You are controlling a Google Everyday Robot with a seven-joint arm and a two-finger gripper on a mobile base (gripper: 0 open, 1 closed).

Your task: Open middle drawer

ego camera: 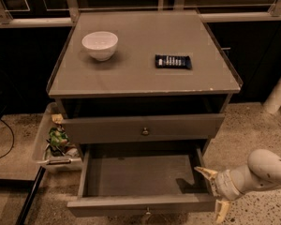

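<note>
The middle drawer [140, 175] is pulled well out of the grey cabinet. Its plain grey inside is bare, and its small brass knob [146, 213] shows on the flat front at the bottom edge of the view. Above it, the taller-fronted drawer [107, 129] has the same knob [145, 131]. My gripper [214, 191] is at the open drawer's right front corner. Its fingers are spread, one fingertip [205, 172] over the right side wall and the other outside below the front. It holds nothing. The lowest drawer is out of view.
A white bowl [99, 44] and a dark wrapped bar [173, 61] lie on the cabinet top [145, 78]. A clear plastic bin [43, 142] with snack bags sits on the floor at the left, by a black cable [9, 142]. A white post [278, 95] stands at the right.
</note>
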